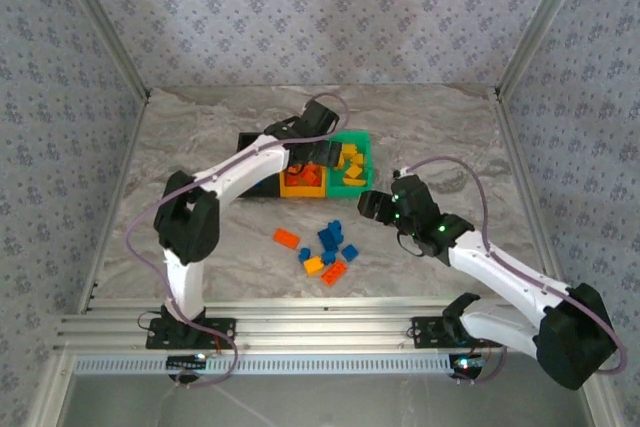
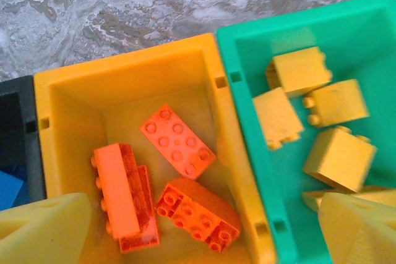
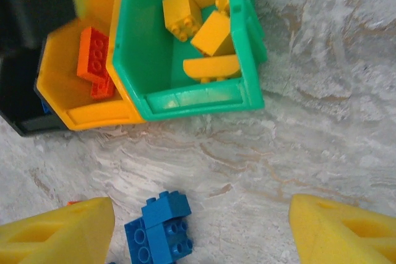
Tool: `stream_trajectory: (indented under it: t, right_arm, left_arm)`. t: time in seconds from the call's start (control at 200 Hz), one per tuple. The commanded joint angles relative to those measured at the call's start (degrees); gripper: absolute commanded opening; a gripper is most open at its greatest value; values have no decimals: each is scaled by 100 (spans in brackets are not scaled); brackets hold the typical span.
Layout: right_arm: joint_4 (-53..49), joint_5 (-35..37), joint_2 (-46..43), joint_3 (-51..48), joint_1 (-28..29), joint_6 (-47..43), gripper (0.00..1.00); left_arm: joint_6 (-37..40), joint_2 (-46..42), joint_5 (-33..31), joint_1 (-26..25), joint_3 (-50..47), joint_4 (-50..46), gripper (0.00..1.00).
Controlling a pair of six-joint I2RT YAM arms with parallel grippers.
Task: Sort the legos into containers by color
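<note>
The containers stand in a row: black, orange-yellow, green. My left gripper hangs open above the orange-yellow bin, where four orange-red legos lie loose. Yellow legos fill the green bin, and a blue one shows in the black bin. My right gripper is open above the table, nothing between its fingers, with stacked blue legos near its left finger. Several blue and orange legos lie loose in front of the bins.
Both arms reach in toward the middle of the marble-patterned table, the left gripper over the bins, the right gripper just right of the loose pile. Papered walls and metal rails bound the table.
</note>
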Motion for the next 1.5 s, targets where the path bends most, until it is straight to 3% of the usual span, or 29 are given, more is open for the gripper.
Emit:
stream_trajectory:
  t: [0.0, 0.145, 0.315, 0.565, 0.81, 1.084, 1.344, 1.494]
  right_arm:
    - [69, -245, 387, 88, 202, -187, 76]
    - [151, -227, 1237, 484, 667, -521, 73]
    - [132, -18, 2163, 962, 1097, -549, 69]
    - [-59, 401, 3180, 1549, 1268, -553, 71]
    - [-195, 547, 3756, 1878, 1345, -551, 64]
    - [-236, 682, 3719, 1918, 1380, -553, 39]
    - [-565, 805, 3120, 2429, 1461, -913, 34]
    - [-533, 368, 3475, 3296, 1513, -1210, 34]
  left_arm:
    - [-153, -1224, 235, -272, -525, 356, 99]
    - [-562, -2545, 363, -656, -2022, 872, 99]
    - [-1172, -3978, -52, -1165, -3818, 972, 100]
    - [-2194, -5503, -93, -1343, -5654, 973, 99]
    - [-2536, -6128, -346, -1343, -6167, 725, 100]
    - [-2701, -6456, -613, -1336, -6318, 382, 100]
    - [-3059, -7026, -1039, -1340, -6606, 105, 100]
    - [-3289, -7341, -1048, -1341, -6772, -16, 100]
